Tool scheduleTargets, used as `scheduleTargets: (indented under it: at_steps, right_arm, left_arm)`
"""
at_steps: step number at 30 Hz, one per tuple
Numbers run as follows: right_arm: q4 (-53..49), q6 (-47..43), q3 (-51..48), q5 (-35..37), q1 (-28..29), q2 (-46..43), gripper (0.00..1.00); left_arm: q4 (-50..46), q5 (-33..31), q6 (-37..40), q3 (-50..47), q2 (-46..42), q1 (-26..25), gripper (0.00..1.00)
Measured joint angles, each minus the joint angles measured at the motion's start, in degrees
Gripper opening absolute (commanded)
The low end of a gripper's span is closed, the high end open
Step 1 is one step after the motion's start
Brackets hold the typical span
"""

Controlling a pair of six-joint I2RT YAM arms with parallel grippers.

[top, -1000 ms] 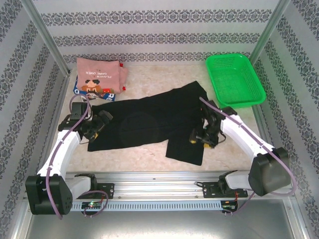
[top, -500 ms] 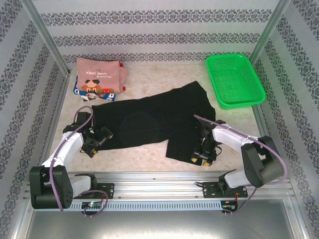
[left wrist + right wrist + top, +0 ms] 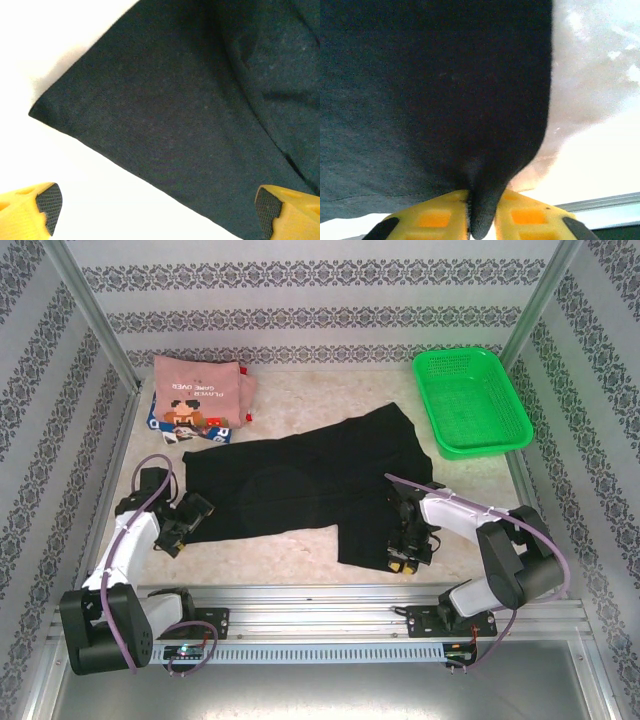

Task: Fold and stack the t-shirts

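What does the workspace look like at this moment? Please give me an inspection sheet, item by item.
Surface: pale table, bare along the near edge.
Job's things: black t-shirt spread out in the middle; pink t-shirt folded at the far left, lying on a blue-and-white t-shirt.
Clutter: green basket at the far right, nothing in it.
Grippers: left gripper open over the black t-shirt's left corner; right gripper shut on its near right corner.
Cables: a purple cable loops along each arm.
Surroundings: patterned walls, metal frame posts, a rail at the near edge.
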Motion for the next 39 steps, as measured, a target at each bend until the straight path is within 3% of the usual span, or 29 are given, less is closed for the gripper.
scheduleTargets:
  at_steps: [5,15,23,30,39]
  right_arm:
    - [0.3,0.0,1.1,0.7,0.3,0.0,0.0]
    - [2.6,-0.6,2.5,1.1,0.3,0.0,0.0]
    - [2.7,-1.5,2.7,1.1,0.3,-0.4,0.0]
    - [2.7,-1.7,2.7,1.1,0.3,-0.9,0.0]
    - [2.8,-1.9,2.7,1.1,0.3,-0.9,0.0]
  left_arm:
    - [-0.4,-0.7,0.7,0.0,0.0,1.7,1.0]
    - [-1.2,-0.9,2.2,-1.1,1.6,8.2,0.93]
    - [2.7,1.1,2.1,-6.0,5.8,14.2,0.76]
    - [1.2,1.0,2.2,-4.1,9.9,15.4,0.62]
    - [-2.1,1.0,2.4,0.1,16.7,15.8,0.61]
